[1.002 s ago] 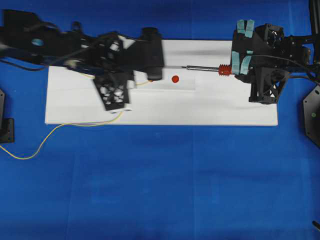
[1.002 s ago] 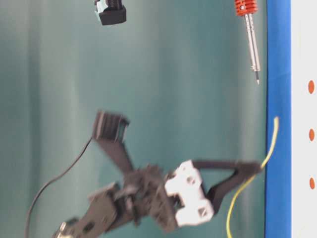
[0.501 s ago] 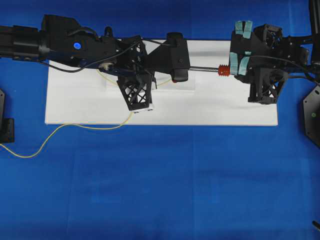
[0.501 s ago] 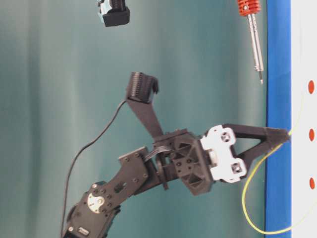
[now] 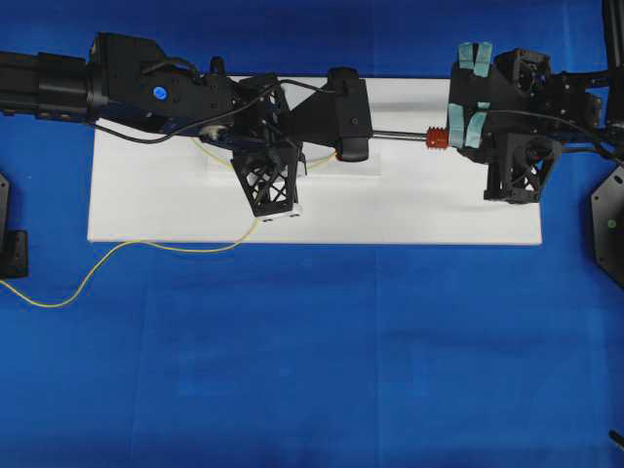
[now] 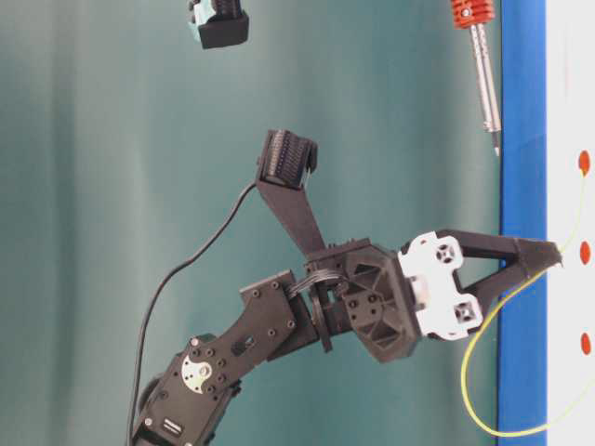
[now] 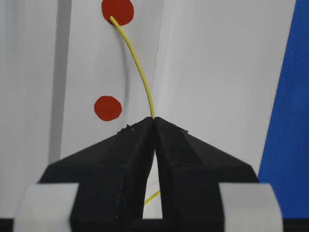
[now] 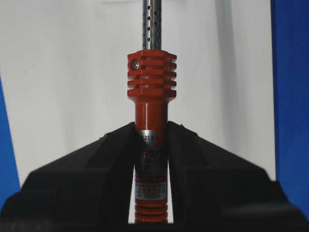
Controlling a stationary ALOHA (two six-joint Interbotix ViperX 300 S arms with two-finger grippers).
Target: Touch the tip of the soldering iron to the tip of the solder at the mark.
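My left gripper (image 7: 154,118) is shut on the solder (image 7: 137,63), a thin yellow wire. The wire curves up from the fingertips and its tip rests on the upper red mark (image 7: 118,10). A second red dot (image 7: 107,108) lies nearer the jaws. My right gripper (image 8: 151,133) is shut on the red-orange soldering iron (image 8: 151,96). The iron's metal shaft (image 5: 395,135) points left toward the left gripper. From table level, the iron's tip (image 6: 496,149) hangs a short way off the board, apart from the mark (image 6: 584,163) and the solder (image 6: 474,372). In the overhead view the left wrist hides the tip.
A white board (image 5: 439,210) lies on the blue cloth (image 5: 312,361). The loose end of the solder (image 5: 146,246) trails off the board's front edge to the left. Black fixtures (image 5: 609,224) stand at the table's right and left edges.
My left arm swung right with the solder, covering the mark in the overhead view and bringing the solder tip onto it. The iron's tip has come slightly closer to the board.
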